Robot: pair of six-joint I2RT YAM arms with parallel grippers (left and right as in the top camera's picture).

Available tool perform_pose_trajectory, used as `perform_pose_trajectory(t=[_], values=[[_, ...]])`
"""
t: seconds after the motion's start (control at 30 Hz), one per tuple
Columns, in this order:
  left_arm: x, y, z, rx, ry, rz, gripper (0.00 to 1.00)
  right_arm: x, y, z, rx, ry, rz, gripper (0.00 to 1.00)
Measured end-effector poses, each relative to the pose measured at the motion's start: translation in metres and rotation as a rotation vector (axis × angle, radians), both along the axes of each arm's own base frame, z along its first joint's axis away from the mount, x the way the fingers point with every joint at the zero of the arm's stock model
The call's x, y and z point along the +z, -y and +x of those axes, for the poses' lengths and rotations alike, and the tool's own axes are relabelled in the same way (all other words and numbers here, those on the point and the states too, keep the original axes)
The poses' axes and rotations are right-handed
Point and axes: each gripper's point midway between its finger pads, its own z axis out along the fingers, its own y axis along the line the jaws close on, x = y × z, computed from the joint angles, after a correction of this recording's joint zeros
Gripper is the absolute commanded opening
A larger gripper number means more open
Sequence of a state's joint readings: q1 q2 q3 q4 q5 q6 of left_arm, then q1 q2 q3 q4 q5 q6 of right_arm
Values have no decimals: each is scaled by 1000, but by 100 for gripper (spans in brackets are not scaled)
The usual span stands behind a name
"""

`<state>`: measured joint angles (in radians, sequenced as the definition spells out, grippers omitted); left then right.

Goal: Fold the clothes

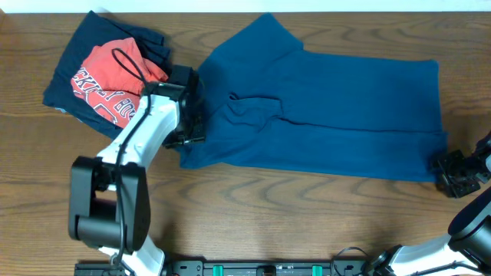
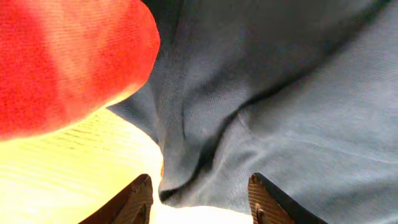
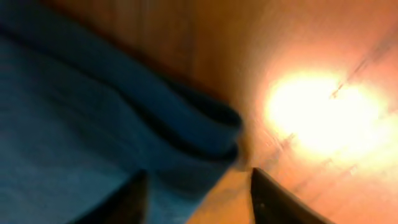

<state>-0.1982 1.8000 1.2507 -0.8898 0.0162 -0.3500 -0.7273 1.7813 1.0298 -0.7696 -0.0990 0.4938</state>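
Overhead, the blue T-shirt [image 1: 345, 107] lies spread across the middle of the table [image 1: 253, 222], with the red tee [image 1: 107, 84] atop the navy garment [image 1: 73, 73] at 10 o'clock. The left gripper [image 1: 190, 107] sits at the shirt's 9 o'clock edge, fingers [image 2: 134, 202] wide, a fold between them. The right gripper [image 1: 458, 173] is at the shirt's 4 o'clock corner, fingers [image 3: 273, 199] wide, with the hem between them.
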Motion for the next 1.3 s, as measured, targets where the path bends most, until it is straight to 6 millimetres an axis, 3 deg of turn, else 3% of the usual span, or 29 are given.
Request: perform_pose_trajectory(t=[0.07,0.2,0.47,0.7,0.9,1.03,1.07,1.1,1.2,1.3], values=[[0,0,-2,0,-7,0,51,0,3,5,8,21,-12,17],[-1,0,-4,-1,-19,0,51,0,7,5,3,20,-29,1],[-1,-3,-19,-4,-79,12,52,-1,13,-37,-44,-168,-71,1],[-3,-6,-34,-6,-136,23,57,0,21,-45,-55,-208,-114,1],[-31,-8,-50,11,-155,18,60,1,22,-46,-58,-215,-122,1],[-50,5,-50,13,-121,-60,60,1,22,-46,-59,-216,-125,1],[-53,8,-50,13,-118,-81,58,1,23,-46,-59,-216,-125,1],[-54,10,-51,12,-116,-94,49,1,23,-46,-59,-217,-126,1],[-53,14,-50,16,-106,-118,10,1,23,-46,-59,-216,-127,1],[-53,16,-55,15,-124,-127,6,1,24,-46,-60,-217,-131,1]])
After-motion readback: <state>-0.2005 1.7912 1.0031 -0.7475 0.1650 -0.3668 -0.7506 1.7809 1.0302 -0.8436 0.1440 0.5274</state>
